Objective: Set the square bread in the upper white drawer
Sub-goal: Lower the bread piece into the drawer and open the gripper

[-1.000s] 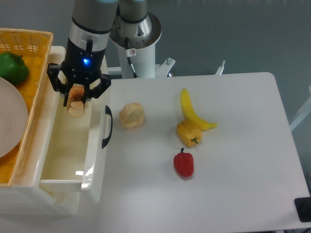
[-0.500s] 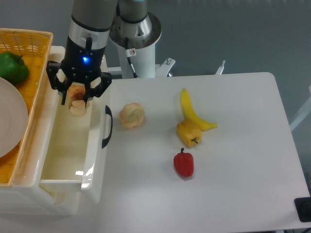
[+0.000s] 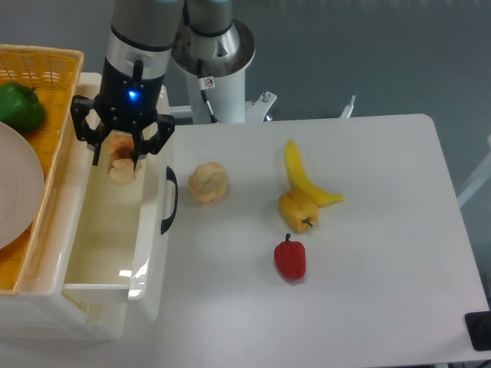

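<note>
square bread [image 3: 120, 165] btwn end effector [image 3: 116, 152] fingers, in upper white drawer [image 3: 107, 234].

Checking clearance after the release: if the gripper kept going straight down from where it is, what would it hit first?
Probably the floor of the upper white drawer. The gripper has let go of the square bread, which lies in the open drawer; nothing else shows beneath, though depth is unclear.

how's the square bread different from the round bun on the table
The square bread is blocky, pale tan with orange-brown crust; the round bun is knobbly, rounded and pale cream throughout. The square bread looks slightly smaller than the round bun. The square bread sits in the open upper white drawer between the fingers of the gripper, while the round bun lies free on the table beside the drawer's black handle. Both are toy breads.
</note>
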